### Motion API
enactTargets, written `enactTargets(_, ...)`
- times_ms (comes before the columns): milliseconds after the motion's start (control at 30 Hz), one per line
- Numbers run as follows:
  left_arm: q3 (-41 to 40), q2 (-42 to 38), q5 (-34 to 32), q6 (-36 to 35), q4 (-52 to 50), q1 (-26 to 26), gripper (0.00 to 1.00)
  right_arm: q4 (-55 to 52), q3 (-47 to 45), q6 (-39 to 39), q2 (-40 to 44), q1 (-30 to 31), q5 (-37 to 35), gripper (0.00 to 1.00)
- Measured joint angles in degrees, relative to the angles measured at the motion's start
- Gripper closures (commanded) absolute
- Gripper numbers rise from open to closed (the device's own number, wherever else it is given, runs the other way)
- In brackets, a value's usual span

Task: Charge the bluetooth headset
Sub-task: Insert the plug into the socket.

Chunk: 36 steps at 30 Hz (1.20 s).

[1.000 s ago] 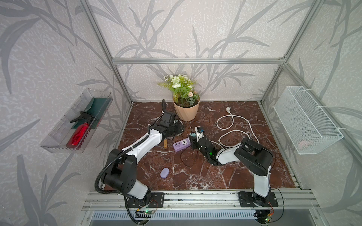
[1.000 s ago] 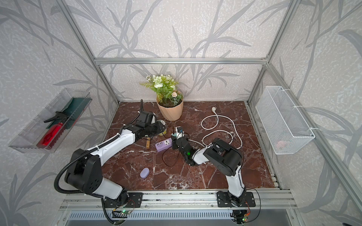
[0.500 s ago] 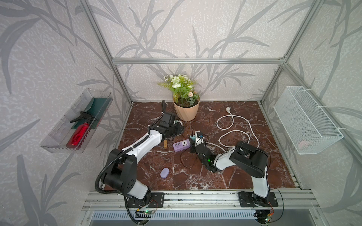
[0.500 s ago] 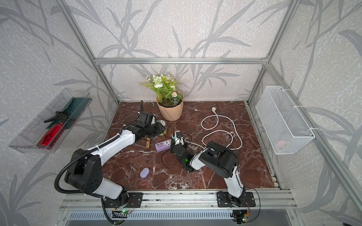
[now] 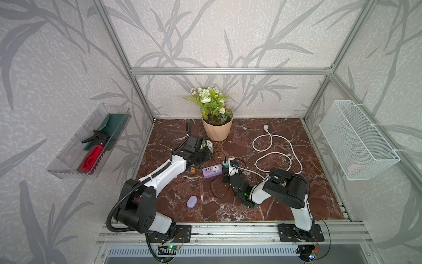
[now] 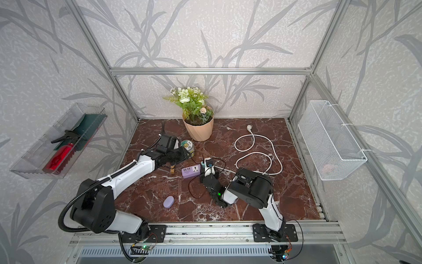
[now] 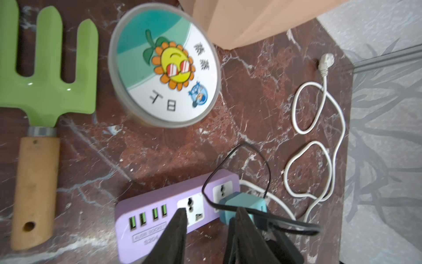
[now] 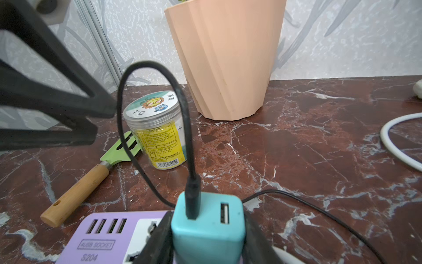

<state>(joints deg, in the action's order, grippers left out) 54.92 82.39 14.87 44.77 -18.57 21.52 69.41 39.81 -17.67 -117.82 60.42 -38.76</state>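
The strip (image 5: pixel 212 172) lies loose on the table (image 5: pixel 262 205), so I judge it may slide or tip when the plug is pressed in. The left gripper (image 7: pixel 211 214) is raised just beyond the strip's far edge with its jaws spread and empty. It would do well to come down and steady the strip. The right gripper (image 8: pixel 206 242) pinches the charger (image 8: pixel 205 219) by its sides over the strip's right end. The charger should be held square and pushed straight down, not at a tilt. The headset (image 5: pixel 192 201) lies alone near the front left, well apart from the strip. The black cable (image 8: pixel 182 109) sits in the charger's port, and its loop could snag the fingers.

The charger covers the socket under it and its own prongs, so I cannot tell whether it is seated. The cable's free end is too thin to trace.
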Motion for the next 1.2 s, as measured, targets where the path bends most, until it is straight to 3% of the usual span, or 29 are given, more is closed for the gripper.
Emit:
enactTargets(300, -7.56, -5.38, 0.59, 3.63, -1.46, 0.0, 0.71, 6.47, -0.48, -0.04, -3.5, 0.48, -1.31, 1.0)
enactTargets(733, -8.94, 3.63, 1.62, 5.84, 2.05, 0.31, 0.78, 11.74, -0.87, 1.44, -6.27, 1.09, -2.64, 1.0)
enactTargets(1200, -8.7, 6.97, 3.26, 6.25, 8.81, 0.46, 0.82, 12.04, -0.02, 3.61, -8.22, 2.86, -6.43, 1.0)
